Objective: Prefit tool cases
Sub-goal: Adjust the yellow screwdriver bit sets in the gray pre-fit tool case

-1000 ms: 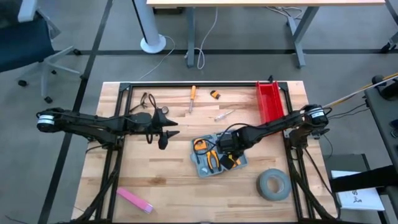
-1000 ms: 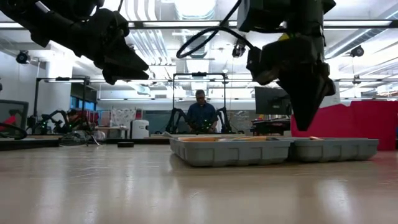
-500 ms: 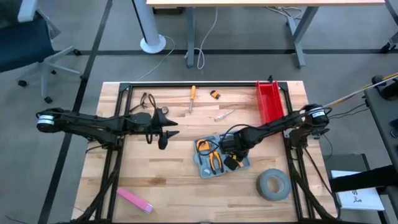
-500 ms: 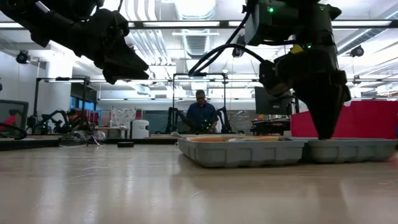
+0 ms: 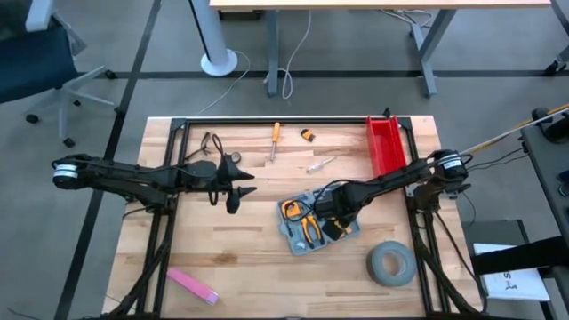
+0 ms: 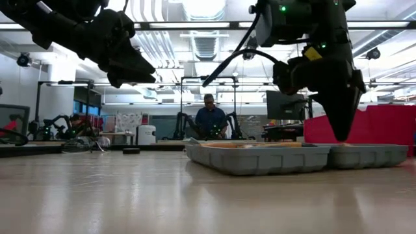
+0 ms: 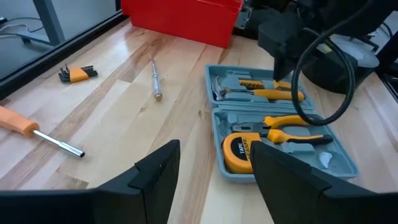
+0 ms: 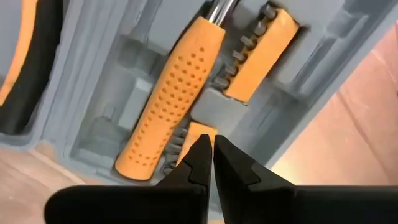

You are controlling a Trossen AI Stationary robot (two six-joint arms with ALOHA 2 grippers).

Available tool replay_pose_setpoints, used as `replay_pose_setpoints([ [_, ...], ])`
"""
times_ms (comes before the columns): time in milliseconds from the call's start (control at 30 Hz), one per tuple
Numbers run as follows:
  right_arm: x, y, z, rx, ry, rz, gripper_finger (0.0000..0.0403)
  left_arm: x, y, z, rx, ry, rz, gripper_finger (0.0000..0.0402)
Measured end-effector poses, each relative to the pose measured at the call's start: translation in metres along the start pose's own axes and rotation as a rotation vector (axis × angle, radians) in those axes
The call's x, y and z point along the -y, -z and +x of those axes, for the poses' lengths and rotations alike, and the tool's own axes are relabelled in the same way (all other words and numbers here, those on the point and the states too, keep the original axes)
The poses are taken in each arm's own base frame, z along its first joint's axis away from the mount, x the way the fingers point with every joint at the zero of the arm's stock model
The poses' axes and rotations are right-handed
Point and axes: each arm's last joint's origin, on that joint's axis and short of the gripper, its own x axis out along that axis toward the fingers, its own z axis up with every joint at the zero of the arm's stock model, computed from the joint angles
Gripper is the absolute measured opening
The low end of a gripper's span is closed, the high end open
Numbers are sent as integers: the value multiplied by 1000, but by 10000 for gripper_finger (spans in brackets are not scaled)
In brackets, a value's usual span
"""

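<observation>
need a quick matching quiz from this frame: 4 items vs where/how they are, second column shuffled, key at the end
Items:
1. tool case
2. red bin
3. grey tape roll
4. left claw

Places/states:
A. open, raised over bare table left of the case
B. lying open, with a hammer, pliers and tape measure in its recesses
C. flat on the table near its front right corner
D. at the back right of the table

The shut right claw is down at the case.

Pairs: 1-B, 2-D, 3-C, 4-A

Open blue-grey tool case [image 5: 316, 226] flat on table, tools in its recesses.
</observation>
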Motion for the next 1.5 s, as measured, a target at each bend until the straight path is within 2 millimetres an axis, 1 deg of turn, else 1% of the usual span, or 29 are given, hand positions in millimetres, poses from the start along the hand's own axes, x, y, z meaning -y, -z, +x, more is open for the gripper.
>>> replay_pose_setpoints([
  [300,2,1,-6,33,1,23,0,0,1,0,-9,-2,1,204],
  [767,1,3,-6,-16,-35,24,0,0,1,0,-10,-1,1,204],
  [1000,-3,0,-12,1,-58,23,0,0,1,0,-10,-2,1,204],
  [1233,-3,2,-11,-32,-74,25,0,0,1,0,-10,-2,1,204],
  [1333,-1,2,-2,-9,-77,16,0,0,1,0,-10,-2,1,204],
  [1433,7,4,20,-19,-122,21,0,0,1,0,-13,-2,2,204],
  [1500,14,8,31,-43,-135,57,0,0,2,0,-21,-4,3,204],
])
